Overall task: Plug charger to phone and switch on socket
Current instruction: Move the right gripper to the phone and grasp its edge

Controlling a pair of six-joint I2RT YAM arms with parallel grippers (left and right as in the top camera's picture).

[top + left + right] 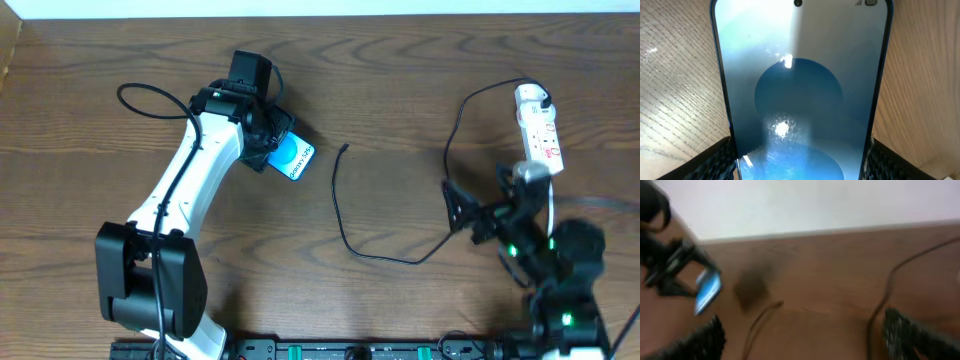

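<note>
The phone [294,156] with its cyan-blue screen lies at an angle left of the table's middle and fills the left wrist view [800,75]. My left gripper [268,140] is shut on the phone, a finger on each long edge [800,157]. The charger cable [340,215] lies loose, its connector tip [345,149] right of the phone and apart from it. The cable runs right and up to its white plug head [531,96] on the socket [541,132]. My right gripper [456,208] is open and empty beside the cable; its blurred view shows the tip [779,303] and the phone [708,291].
A pale wall or floor strip runs past the table's far edge [815,232]. The socket's white cord [550,215] runs down past my right arm. The cable lies on the wood between the phone and the socket.
</note>
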